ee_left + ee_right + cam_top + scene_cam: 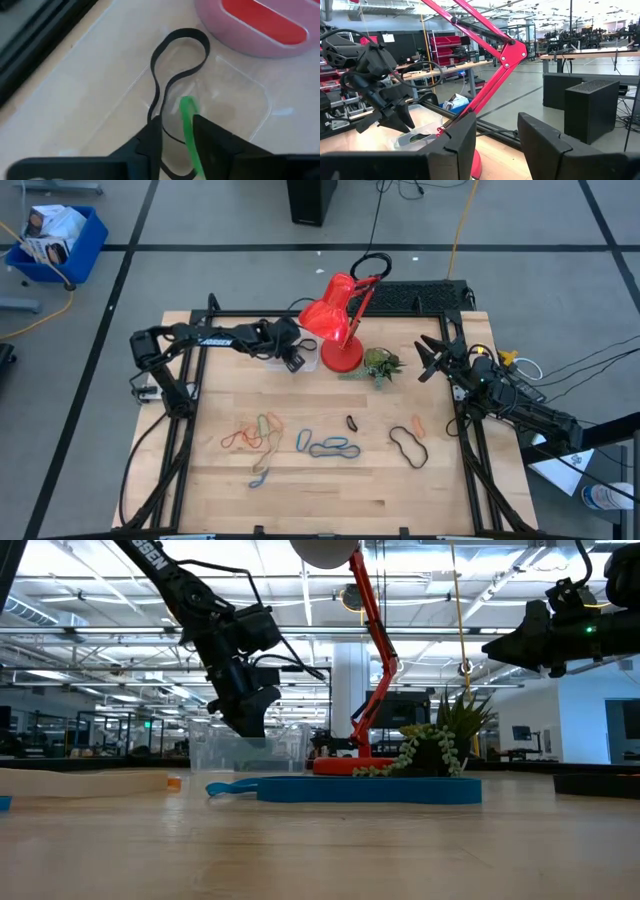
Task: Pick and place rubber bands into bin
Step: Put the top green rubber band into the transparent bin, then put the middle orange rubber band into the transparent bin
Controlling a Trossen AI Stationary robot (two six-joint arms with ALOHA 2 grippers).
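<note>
Two grippers show. The left gripper hangs over the clear bin, just left of the red lamp's base; its fingers stand slightly apart around a green rubber band, a black band lying in the bin beneath. More rubber bands lie scattered nearer on the table. The right gripper waits partly open at the far right.

A black rubber band and a green rubber band lie in the clear bin right beneath the left gripper; the other bands lie well apart.
</note>
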